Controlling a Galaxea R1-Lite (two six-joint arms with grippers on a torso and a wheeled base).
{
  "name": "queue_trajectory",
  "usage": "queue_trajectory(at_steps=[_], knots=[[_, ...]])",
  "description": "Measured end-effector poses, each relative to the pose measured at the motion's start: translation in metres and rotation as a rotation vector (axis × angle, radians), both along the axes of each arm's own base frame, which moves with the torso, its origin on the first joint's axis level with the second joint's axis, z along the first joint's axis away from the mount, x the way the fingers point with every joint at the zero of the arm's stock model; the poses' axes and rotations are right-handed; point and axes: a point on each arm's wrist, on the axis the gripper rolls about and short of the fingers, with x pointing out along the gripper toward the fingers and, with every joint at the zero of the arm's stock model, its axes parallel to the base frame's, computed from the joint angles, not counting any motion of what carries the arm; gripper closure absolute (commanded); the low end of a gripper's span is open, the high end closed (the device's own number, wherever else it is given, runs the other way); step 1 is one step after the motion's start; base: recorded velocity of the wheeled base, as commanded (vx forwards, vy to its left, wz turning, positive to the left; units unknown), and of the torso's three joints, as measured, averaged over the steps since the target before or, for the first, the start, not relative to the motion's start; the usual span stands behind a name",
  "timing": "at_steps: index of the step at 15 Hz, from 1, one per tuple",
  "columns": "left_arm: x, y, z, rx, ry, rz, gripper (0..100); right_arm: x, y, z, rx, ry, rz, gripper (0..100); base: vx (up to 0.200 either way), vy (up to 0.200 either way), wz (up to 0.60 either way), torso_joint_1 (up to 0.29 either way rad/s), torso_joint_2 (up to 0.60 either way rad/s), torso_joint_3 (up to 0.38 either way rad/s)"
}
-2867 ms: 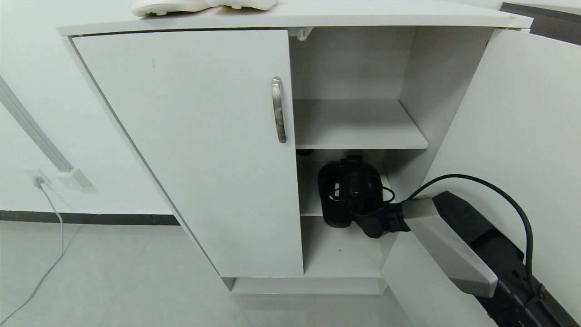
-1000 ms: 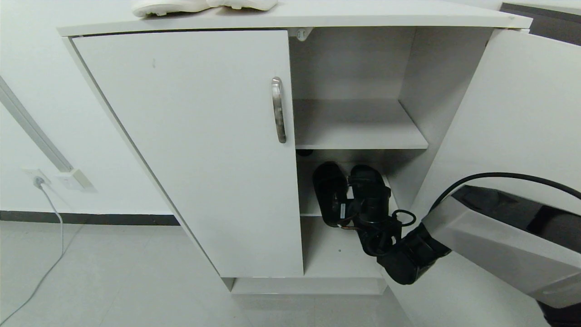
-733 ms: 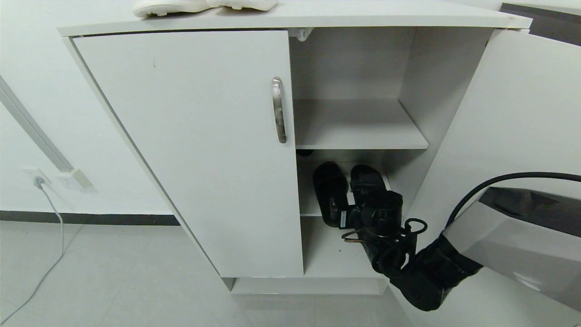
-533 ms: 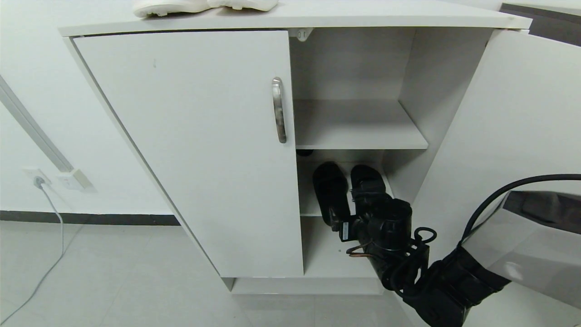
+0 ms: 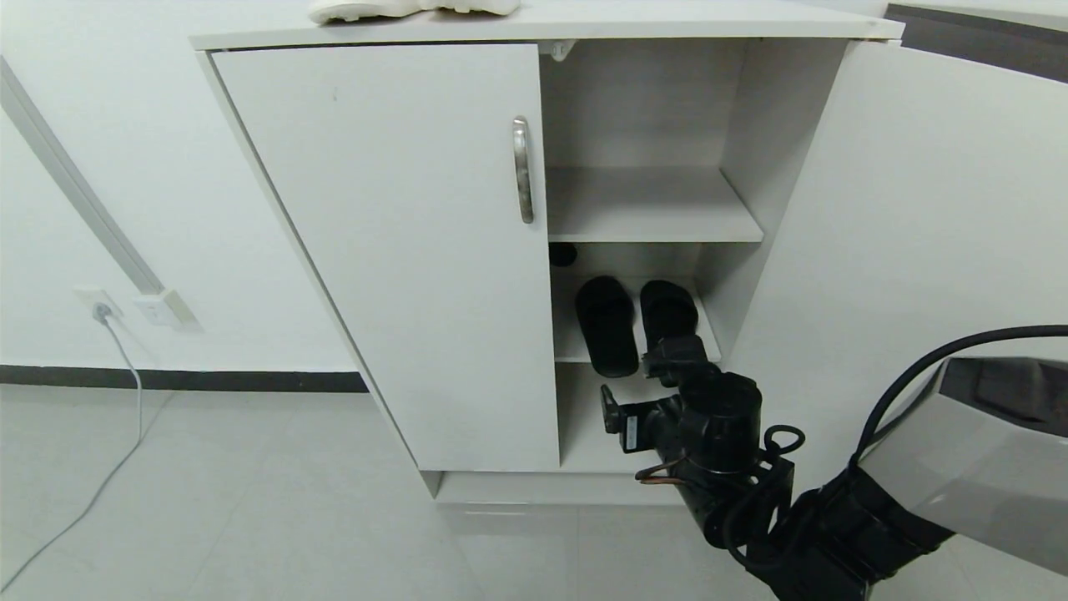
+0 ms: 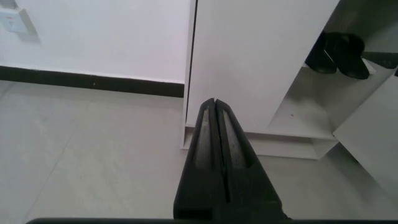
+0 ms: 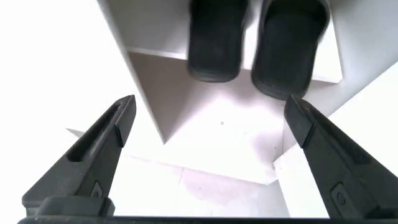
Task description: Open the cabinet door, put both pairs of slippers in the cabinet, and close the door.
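Observation:
A pair of black slippers (image 5: 607, 334) lies side by side on the cabinet's (image 5: 534, 25) middle shelf, heels towards me. The pair of white slippers (image 5: 413, 7) rests on the cabinet top. The right door (image 5: 901, 217) stands wide open; the left door (image 5: 400, 234) is closed. My right gripper (image 5: 642, 382) hangs open just outside the cabinet, slightly below the black pair, with nothing between its fingers. In the right wrist view the open right gripper (image 7: 210, 102) frames the black slippers (image 7: 214, 37). My left gripper (image 6: 214, 106) is shut above the floor, left of the cabinet front, with the black slippers (image 6: 339, 53) far off.
The upper shelf (image 5: 651, 209) and the bottom shelf (image 5: 592, 434) are bare. A metal handle (image 5: 522, 171) sits on the closed door. A wall socket (image 5: 100, 313) with a cable running down to the tiled floor (image 5: 250, 517) is at the left.
My right gripper set the black slippers on the middle shelf, opened, and drew back out of the cabinet towards me. The head camera has shifted, so the cabinet looks smaller.

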Motion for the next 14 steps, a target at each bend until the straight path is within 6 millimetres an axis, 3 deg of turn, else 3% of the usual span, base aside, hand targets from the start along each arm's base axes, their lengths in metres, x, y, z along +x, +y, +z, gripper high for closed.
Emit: queue_trajectory(at_steps=[8, 14], knots=[[0.000, 0.000, 0.000, 0.004, 0.002, -0.006, 100, 0.004, -0.003, -0.006, -0.025, -0.070, -0.006, 0, 0.000, 0.000, 0.00, 0.000, 0.00, 0.007], [0.000, 0.000, 0.000, 0.004, 0.002, -0.006, 100, 0.004, -0.003, -0.012, -0.039, -0.057, -0.005, 0, 0.000, 0.000, 0.00, 0.003, 0.00, 0.186]])
